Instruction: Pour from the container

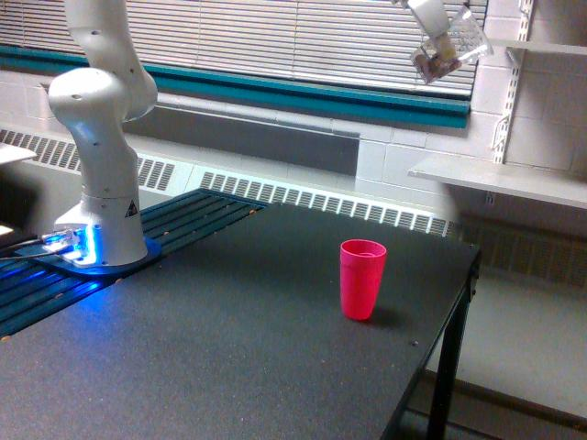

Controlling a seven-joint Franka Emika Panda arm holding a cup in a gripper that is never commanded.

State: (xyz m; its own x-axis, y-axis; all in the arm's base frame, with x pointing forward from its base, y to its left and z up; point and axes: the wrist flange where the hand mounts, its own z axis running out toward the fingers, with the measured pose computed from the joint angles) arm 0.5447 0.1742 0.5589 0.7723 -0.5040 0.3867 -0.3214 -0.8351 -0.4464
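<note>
The clear container (451, 50) hangs high in the air at the top of the exterior view, toward that view's right, in front of the window blinds (303, 37). It is tilted well off upright, its wider mouth pointing up and to the exterior view's right and its narrower base down and to the left. A clump of brownish material sits inside it, gathered at the lower end.

The gripper (431, 18) reaches in from the top edge of the frame and meets the container at its upper left side; the container lies just below and to the right of it. Most of the gripper is cut off by the frame, so whether its fingers are pressed against the container's walls cannot be told from here.

Far below, a pink cup (362, 278) stands upright on the black bench (229, 348), mouth up. It is close to the bench's edge on the exterior view's right, nearer the far corner than the near one. It stands a little to the left of the point beneath the container and well apart from it in height.

At the bench's left side the white arm base (101, 192) rises from a mount lit blue. A white shelf (500, 179) juts from the wall at the exterior view's right.
</note>
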